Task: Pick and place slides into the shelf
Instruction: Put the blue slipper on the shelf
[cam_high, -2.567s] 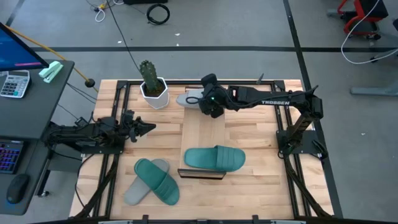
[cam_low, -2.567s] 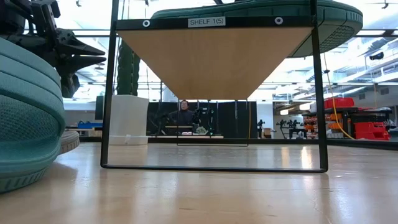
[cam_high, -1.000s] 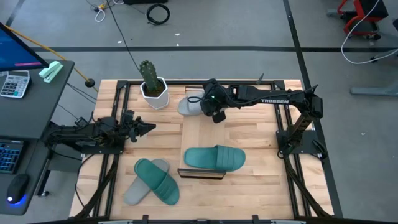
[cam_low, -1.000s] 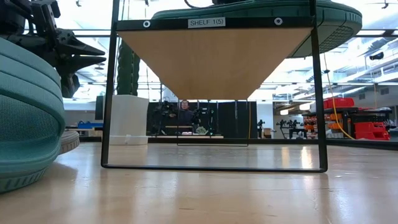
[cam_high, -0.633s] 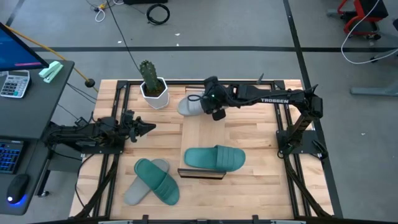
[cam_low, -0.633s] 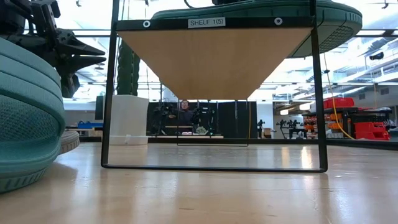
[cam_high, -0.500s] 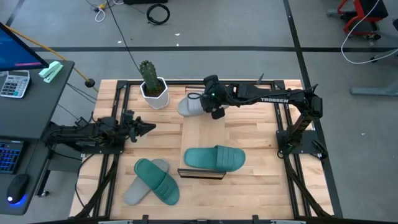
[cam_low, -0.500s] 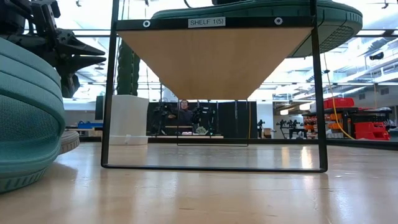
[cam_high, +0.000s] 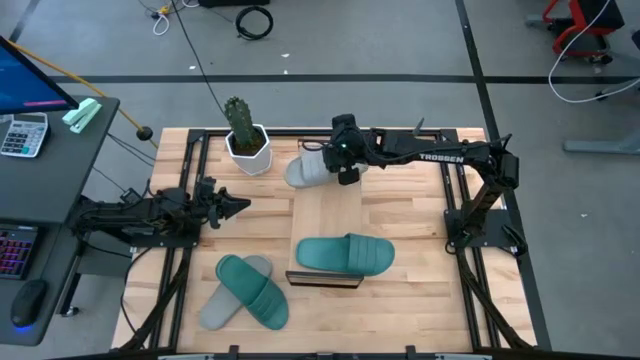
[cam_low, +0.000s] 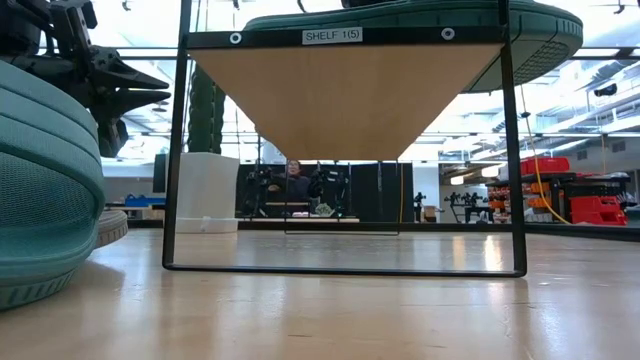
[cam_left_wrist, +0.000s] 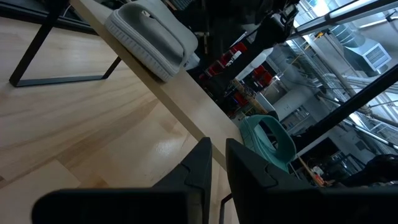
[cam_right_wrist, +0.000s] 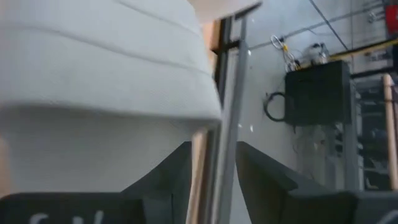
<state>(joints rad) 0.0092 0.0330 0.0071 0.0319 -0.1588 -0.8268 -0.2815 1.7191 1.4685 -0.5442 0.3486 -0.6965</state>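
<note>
One light grey slide (cam_high: 307, 170) lies sole-down on the far left corner of the shelf (cam_high: 330, 215); it fills the right wrist view (cam_right_wrist: 99, 74). My right gripper (cam_high: 345, 163) hovers just right of it, fingers open, the table's far rail (cam_right_wrist: 227, 93) showing between them. A teal slide (cam_high: 345, 254) lies on the shelf's near end, also seen in the low view (cam_low: 400, 15). The second teal slide (cam_high: 252, 289) lies across the other grey slide (cam_high: 222, 308) on the table's near left. My left gripper (cam_high: 238, 205) waits shut at the table's left.
A potted cactus (cam_high: 244, 140) stands on the table just left of the grey slide. The shelf's middle, between the two slides, is bare wood. Dark frame rails (cam_high: 190, 170) run along the table's sides. A person sits far off in the room (cam_low: 293, 185).
My right gripper has opened partway, still beside the grey slide. The grey slide has shifted slightly toward the table's near side, still on the shelf's far corner.
</note>
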